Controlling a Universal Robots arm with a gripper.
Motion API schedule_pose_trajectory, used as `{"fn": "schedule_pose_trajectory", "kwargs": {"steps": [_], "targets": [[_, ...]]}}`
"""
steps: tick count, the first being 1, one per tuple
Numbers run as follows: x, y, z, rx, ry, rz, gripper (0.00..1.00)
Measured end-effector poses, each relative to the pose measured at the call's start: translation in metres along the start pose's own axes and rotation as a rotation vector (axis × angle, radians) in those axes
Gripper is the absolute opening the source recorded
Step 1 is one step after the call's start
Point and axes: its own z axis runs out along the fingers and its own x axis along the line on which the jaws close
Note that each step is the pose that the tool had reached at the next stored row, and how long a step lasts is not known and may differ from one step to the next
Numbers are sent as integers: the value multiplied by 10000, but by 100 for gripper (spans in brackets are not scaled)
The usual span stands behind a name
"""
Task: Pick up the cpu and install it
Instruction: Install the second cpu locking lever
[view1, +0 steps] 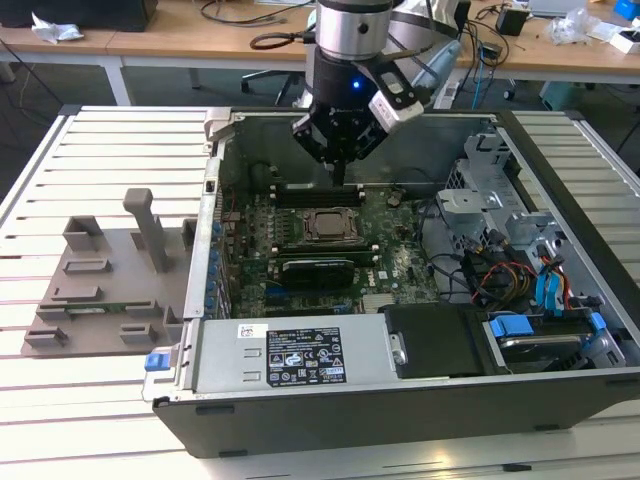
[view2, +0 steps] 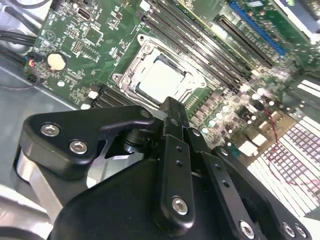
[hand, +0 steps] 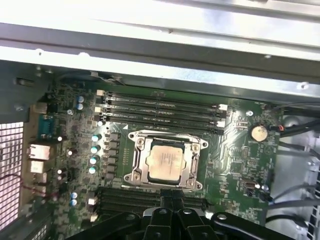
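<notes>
Wooden desks strewn with cables run behind a white slatted table (view1: 90, 400), where an open computer case (view1: 400, 400) lies on its side next to a grey fixture plate (view1: 100, 285). Inside the case, the cpu (hand: 165, 161) sits flat in its socket (hand: 192, 172) on the green motherboard (hand: 235, 165), silvery top upward; being square, it has no long axis, and its edges run parallel to the socket frame. Directly above the board hangs the gripper (view1: 340, 172), fingers pressed together, holding nothing
</notes>
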Motion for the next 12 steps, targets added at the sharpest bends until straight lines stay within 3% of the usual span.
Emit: {"fn": "schedule_pose_trajectory", "kwargs": {"steps": [5, 6, 8, 9, 12], "targets": [[0, -9, -191, 62, 7, -1, 11], [0, -12, -265, 87, 10, 0, 11], [0, -15, -336, 110, 13, -1, 11], [0, -19, -420, 132, 15, -1, 11], [0, -26, -539, 158, 18, -2, 11]]}}
